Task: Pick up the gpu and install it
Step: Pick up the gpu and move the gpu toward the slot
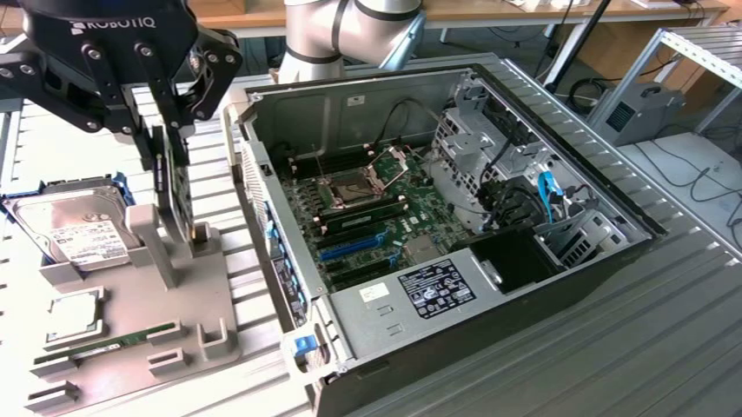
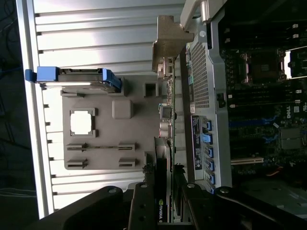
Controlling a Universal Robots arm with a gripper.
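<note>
Gripping the gpu (image 1: 176,200) on its edge
We see the pincer (image 1: 172,148) pinching the gpu upright at the grey holder (image 1: 186,321) on the counter (image 1: 649,347), just beside the open computer case (image 1: 295,113).

On the bench (image 1: 649,347), a holder plate (image 1: 208,304) lies to the exterior view's left of the computer case (image 1: 336,113), carrying hard drive (image 1: 76,230), processor chip (image 1: 72,317) and memory stick (image 1: 116,340) from far to near, the gpu (image 1: 176,191) upright at its case-side edge.

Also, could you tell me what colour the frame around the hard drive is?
Blue; the frame shows best in the wrist view.
</note>
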